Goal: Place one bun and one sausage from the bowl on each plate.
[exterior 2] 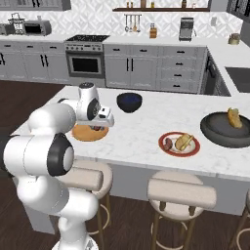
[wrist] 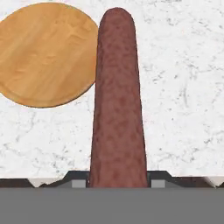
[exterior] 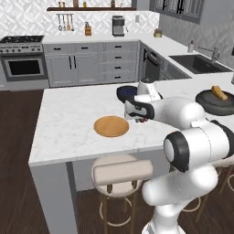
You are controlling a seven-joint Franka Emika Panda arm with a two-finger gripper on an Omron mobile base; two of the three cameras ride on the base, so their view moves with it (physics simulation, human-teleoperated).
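Note:
My gripper [wrist: 117, 181] is shut on a long brown sausage [wrist: 117, 100] that stands up between its fingers. It hovers over the white marble just right of the plain orange-tan plate [wrist: 43, 52], seen also as the plate [exterior: 111, 126] beside the gripper [exterior: 139, 119]. From the right, the gripper [exterior 2: 100, 127] hangs at the orange plate's [exterior 2: 82, 135] edge. The red-rimmed plate [exterior 2: 161, 145] holds a bun [exterior 2: 184, 141] and a sausage [exterior 2: 168, 143]. The wide dark bowl [exterior 2: 217, 132] at the counter's right end holds one bun [exterior 2: 234, 117]; that bowl [exterior: 208, 104] and bun [exterior: 219, 93] also show from the left.
A smaller dark blue bowl [exterior 2: 129, 102] stands on the counter behind the orange plate. Stools [exterior 2: 180, 193] line the counter's near edge. A sink [exterior: 196, 63] lies in the far counter on the right.

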